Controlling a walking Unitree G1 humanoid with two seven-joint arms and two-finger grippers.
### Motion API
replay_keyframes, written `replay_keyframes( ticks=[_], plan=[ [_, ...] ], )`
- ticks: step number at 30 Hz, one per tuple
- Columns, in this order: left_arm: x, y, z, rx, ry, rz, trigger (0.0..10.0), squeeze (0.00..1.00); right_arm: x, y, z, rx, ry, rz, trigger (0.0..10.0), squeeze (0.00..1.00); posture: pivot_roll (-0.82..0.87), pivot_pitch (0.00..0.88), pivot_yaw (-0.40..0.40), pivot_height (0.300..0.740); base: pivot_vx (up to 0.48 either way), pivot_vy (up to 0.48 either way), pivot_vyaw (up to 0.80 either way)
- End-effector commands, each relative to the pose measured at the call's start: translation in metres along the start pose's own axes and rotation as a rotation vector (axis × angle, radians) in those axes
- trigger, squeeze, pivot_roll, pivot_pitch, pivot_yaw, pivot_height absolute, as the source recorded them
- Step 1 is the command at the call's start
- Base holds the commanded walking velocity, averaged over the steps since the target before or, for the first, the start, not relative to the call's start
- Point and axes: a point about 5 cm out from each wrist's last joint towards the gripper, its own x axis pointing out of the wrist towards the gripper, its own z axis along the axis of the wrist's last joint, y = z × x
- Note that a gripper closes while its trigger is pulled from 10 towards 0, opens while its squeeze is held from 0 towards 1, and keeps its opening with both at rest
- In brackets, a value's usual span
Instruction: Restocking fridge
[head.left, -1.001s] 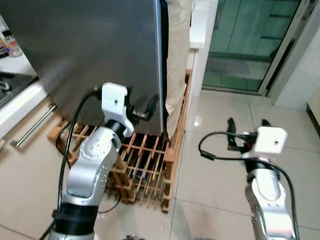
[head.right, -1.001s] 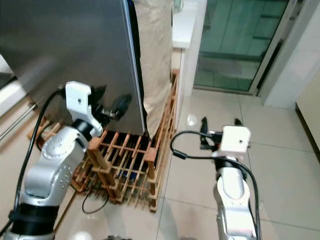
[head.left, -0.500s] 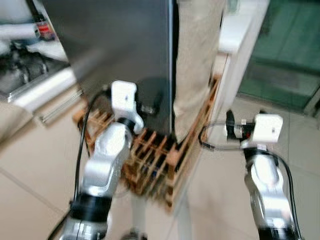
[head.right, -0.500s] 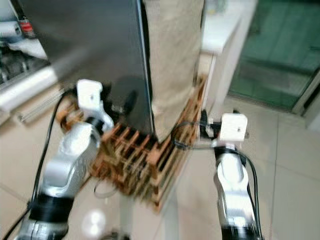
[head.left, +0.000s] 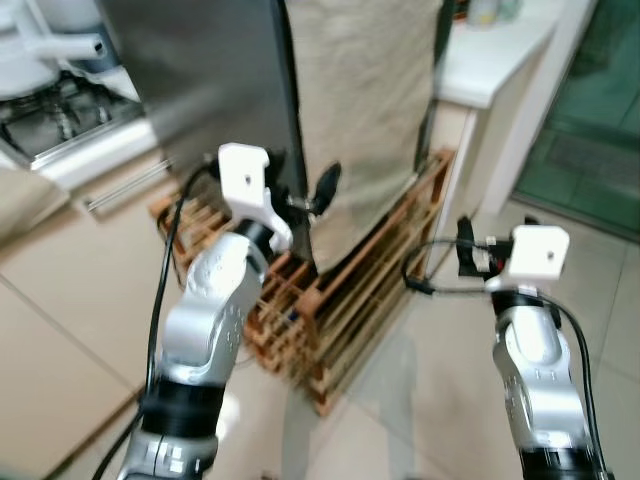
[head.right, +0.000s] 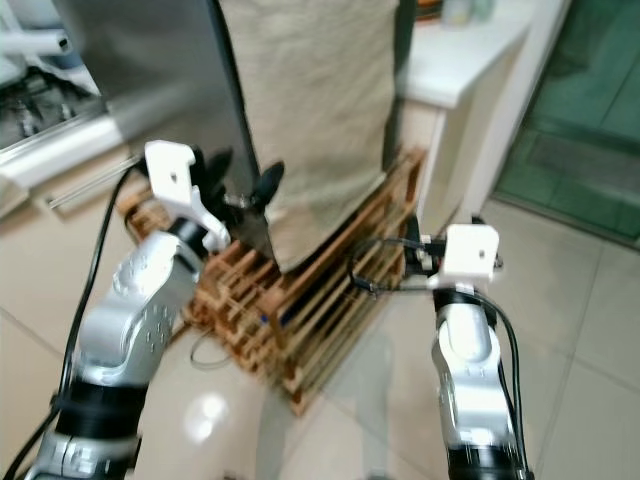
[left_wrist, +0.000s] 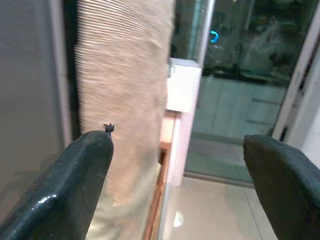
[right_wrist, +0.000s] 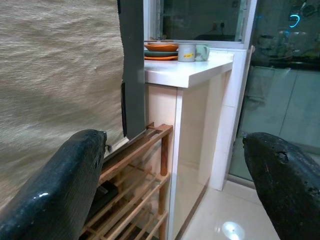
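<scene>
Fridge (head.left: 200, 90) stands dead ahead, a tall steel slab on a wooden rack (head.left: 340, 300), with a beige cloth (head.left: 360, 110) hanging down its side. Its long axis is upright, and the corner edge where steel meets cloth runs straight down past the left gripper (head.left: 305, 195). That gripper is raised right at the edge, one finger (left_wrist: 82, 180) toward the steel face and the other out in front of the cloth; its fingers are spread wide and hold nothing. The right gripper (head.left: 490, 240) hangs well apart, over the tiled floor (head.left: 80, 350) by the white counter (right_wrist: 192, 70) (plates and mugs sit on top), fingers likewise wide open and empty. The left arm is plainly the nearer one, so any pull on the door likely falls to it, working sideways across that vertical edge.
</scene>
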Motion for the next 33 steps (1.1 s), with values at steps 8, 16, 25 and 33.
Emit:
replay_keyframes(
  ticks=[8,16,25,33],
  plan=[
    [0.030,0.021,-0.011,0.041,0.092,0.126,10.0,0.00,0.004,0.009,0.000,0.021,-0.006,0.017,10.0,0.00,-0.08,0.000,0.086,0.740,0.000,0.000,0.00],
    [0.038,0.027,-0.017,-0.023,0.101,0.206,10.0,0.00,0.000,0.007,-0.001,0.016,-0.002,0.009,10.0,0.00,-0.10,0.000,0.086,0.740,0.000,0.000,0.00],
    [0.063,0.028,-0.007,-0.001,0.072,0.173,10.0,0.00,-0.007,0.008,-0.001,0.011,0.008,0.038,10.0,0.00,-0.11,0.000,0.081,0.740,0.000,0.000,0.00],
    [0.076,0.028,0.002,0.011,0.057,0.162,10.0,0.00,-0.034,0.004,-0.009,0.006,0.056,0.042,10.0,0.00,-0.14,0.000,0.096,0.740,0.000,0.000,0.00]
  ],
)
